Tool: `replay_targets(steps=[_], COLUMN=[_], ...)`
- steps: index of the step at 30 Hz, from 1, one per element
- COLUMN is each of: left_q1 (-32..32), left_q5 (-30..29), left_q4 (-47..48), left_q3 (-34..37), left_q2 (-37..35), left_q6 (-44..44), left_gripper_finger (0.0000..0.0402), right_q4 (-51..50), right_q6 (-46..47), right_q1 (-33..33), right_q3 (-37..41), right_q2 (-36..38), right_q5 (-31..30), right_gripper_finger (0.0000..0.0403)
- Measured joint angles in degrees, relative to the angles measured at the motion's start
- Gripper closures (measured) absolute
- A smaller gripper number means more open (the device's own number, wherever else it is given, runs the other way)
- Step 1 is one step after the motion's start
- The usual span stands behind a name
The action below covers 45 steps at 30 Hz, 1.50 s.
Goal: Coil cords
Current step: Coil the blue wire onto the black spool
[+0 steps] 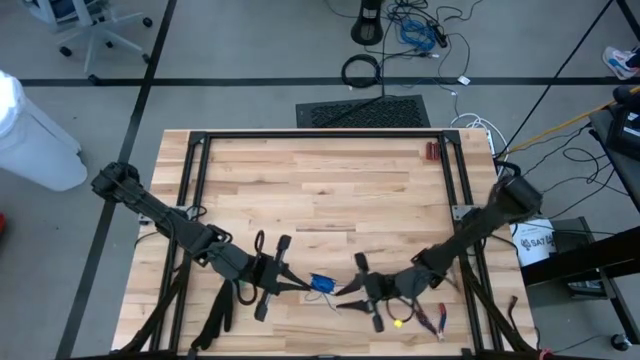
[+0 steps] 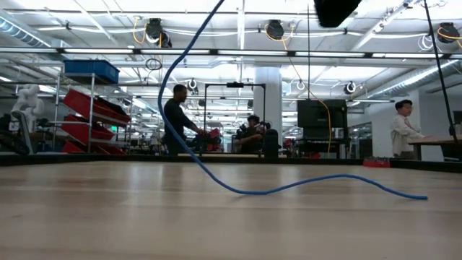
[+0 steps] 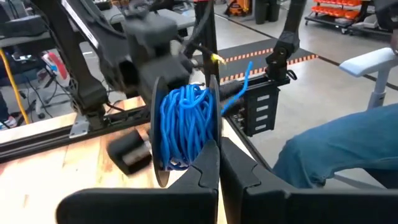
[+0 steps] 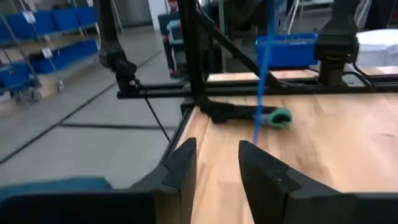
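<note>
Workshop table (image 1: 320, 180) of pale wood: most of the blue cord (image 3: 183, 127) is already wound into a bundle held above its front edge, pinched in the closed fingers of the left gripper (image 3: 214, 171). A loose tail (image 2: 289, 186) trails across the boards, so coiling looks unfinished. Alongside, the right gripper (image 4: 217, 165) has its fingers apart, the cord hanging just beyond them, apparently ungripped.

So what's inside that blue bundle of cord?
The blue cord bundle is wound on a dark flat spool pinched by the left claw. The spool's middle is covered by the cord.
</note>
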State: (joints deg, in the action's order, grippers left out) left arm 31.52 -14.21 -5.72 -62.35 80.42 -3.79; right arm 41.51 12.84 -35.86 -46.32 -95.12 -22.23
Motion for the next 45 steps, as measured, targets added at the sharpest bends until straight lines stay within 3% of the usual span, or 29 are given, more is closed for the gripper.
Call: replay_targets(steps=[5,10,18,23,32,36,42,45], left_q1=[0.01,0.12,0.16,0.16,0.16,0.16,0.16,0.16], left_q5=[-0.05,-0.05,-0.05,-0.10,-0.80,-0.88,-1.01,-1.06], left_q4=[-0.23,-0.17,-0.20,-0.22,-0.37,-0.37,-0.37,-0.39], left_q3=[0.00,0.00,0.00,0.00,0.00,0.00,0.00,0.00], left_q2=[0.00,0.00,0.00,0.00,0.00,0.01,0.02,0.02], left_q6=[-0.71,-1.11,-1.14,-1.14,-1.45,-1.46,-1.46,-1.53], left_gripper_finger=[0.0402,0.0402,0.0402,0.0402,0.0402,0.0402,0.0402,0.0402], right_q4=[6.54,6.78,4.66,1.52,4.51,5.01,5.31,5.87], right_q6=[0.40,0.88,2.51,3.02,0.07,-0.91,-1.75,-1.49], right_q1=[1.21,1.51,0.45,-0.25,1.92,1.71,1.66,1.60], right_q3=[-4.00,-6.81,-6.89,-6.93,-6.93,-6.93,-6.93,-6.93], right_q2=[-9.92,-14.31,-14.72,-14.72,-14.72,-14.70,-14.72,-14.70], right_q5=[-2.80,-4.96,-5.80,-12.30,-12.24,-11.85,-12.01,-11.92], right_gripper_finger=[0.0260,0.0248,0.0264,0.0265,0.0268,0.0290,0.0389,0.0393])
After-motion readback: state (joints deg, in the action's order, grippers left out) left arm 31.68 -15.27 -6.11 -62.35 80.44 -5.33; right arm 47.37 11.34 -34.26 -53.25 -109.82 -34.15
